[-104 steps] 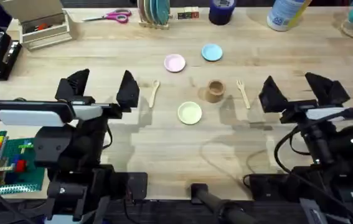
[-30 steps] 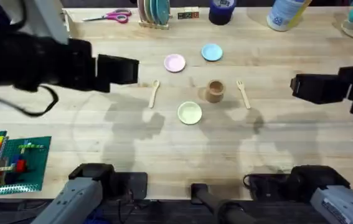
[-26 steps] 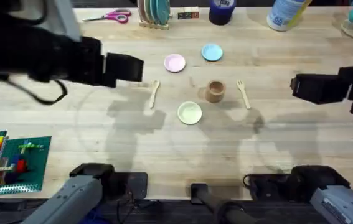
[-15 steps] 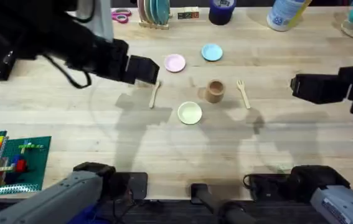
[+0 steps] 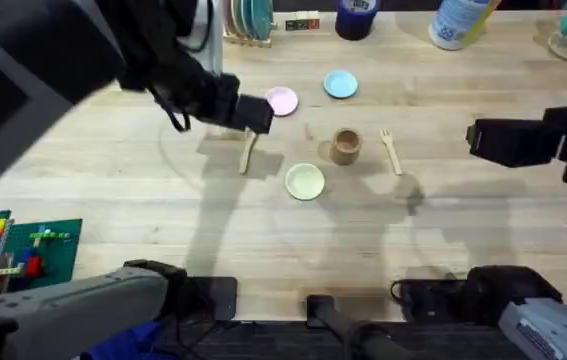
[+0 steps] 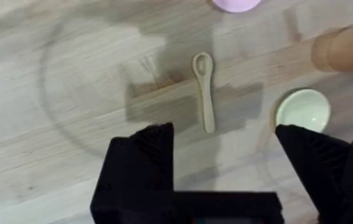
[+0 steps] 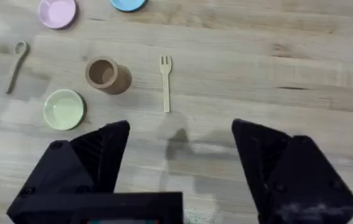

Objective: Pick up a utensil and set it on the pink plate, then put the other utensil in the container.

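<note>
**Left gripper over the wooden spoon, jaws wide**

The spoon (image 6: 204, 90), pale wood with an oval bowl and short handle, lies flat just left of frame centre in the overhead view, below the pink plate (image 5: 281, 101). No writing is legible. The left gripper (image 6: 226, 146) hangs above it, fingers spread apart, holding nothing. The right gripper (image 7: 179, 149), also spread wide, hovers short of the fork (image 7: 165, 83), well away from the tan container (image 7: 107, 74).

Blue plate (image 5: 340, 85) toward the tabletop's (image 5: 483, 230) far edge, yellow plate (image 5: 305, 181) mid-tabletop, green brick baseplate (image 5: 21, 262) at near left corner, plate rack (image 5: 250, 20), dark blue tape roll (image 5: 356, 17), white bottle (image 5: 458, 22) along far edge
</note>
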Robot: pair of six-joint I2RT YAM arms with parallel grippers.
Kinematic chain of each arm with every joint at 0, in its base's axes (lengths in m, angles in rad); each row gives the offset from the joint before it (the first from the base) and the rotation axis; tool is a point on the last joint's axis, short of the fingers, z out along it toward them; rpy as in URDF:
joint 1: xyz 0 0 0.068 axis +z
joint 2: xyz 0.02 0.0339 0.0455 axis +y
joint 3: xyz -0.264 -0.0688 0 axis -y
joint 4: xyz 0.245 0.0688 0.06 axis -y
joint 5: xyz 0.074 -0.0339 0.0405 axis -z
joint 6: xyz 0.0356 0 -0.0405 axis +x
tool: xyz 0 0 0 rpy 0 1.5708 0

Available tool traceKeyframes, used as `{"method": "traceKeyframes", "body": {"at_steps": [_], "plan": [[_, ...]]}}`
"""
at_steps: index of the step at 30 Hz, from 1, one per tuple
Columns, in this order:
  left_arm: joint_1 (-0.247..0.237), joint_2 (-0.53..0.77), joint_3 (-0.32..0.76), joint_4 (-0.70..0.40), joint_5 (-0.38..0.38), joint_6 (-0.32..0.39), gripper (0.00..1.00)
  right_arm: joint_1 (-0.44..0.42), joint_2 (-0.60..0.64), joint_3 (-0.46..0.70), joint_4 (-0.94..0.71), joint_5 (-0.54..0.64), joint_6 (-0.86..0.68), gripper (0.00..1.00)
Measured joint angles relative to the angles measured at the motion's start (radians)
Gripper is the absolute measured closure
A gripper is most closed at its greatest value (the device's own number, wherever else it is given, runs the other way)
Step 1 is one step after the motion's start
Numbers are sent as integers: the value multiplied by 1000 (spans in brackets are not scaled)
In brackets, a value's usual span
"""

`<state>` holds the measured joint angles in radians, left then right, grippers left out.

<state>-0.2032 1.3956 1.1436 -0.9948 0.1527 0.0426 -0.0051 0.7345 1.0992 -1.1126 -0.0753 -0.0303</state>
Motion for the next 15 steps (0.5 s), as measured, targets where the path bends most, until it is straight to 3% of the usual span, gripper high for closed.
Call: {"method": "traceKeyframes", "body": {"at_steps": [6,15], "plan": [[0,0,-122,88,0,-14,5,0,0,0,0,0,0,3],[-14,45,-135,149,-24,-30,5,0,0,0,0,0,0,3]]}}
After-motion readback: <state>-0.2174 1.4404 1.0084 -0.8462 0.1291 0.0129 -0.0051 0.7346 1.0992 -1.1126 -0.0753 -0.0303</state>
